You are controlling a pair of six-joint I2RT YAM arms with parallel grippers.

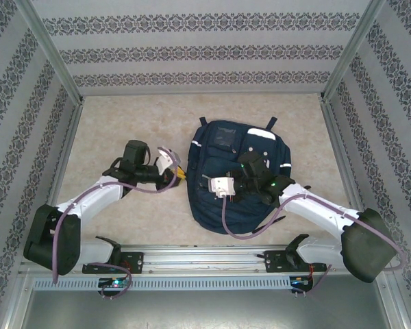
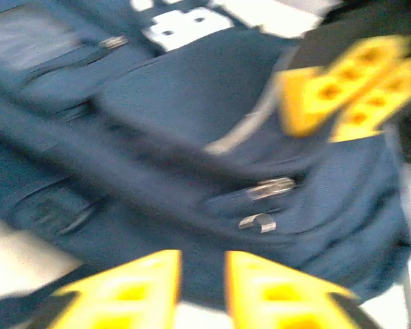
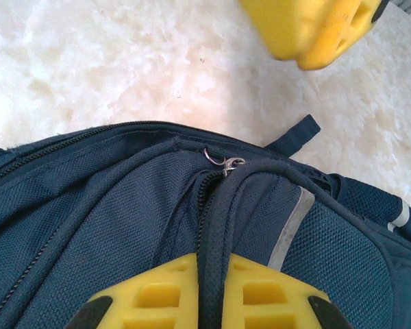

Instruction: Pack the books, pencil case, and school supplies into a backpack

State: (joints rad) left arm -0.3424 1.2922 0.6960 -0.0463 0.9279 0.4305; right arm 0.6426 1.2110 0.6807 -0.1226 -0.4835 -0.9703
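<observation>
Likely unzipping the large navy-blue fabric backpack (image 1: 212, 164) — right gripper (image 3: 209, 274) jaws clenched on its dark cord (image 3: 216, 219) (left gripper (image 2: 203, 274) jaws parted, empty) — next, a steady pull.

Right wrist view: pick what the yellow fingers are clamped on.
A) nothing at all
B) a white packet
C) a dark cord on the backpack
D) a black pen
C: the cord of the backpack runs up from between the fingers of the right gripper, which are pressed against it on both sides.
</observation>
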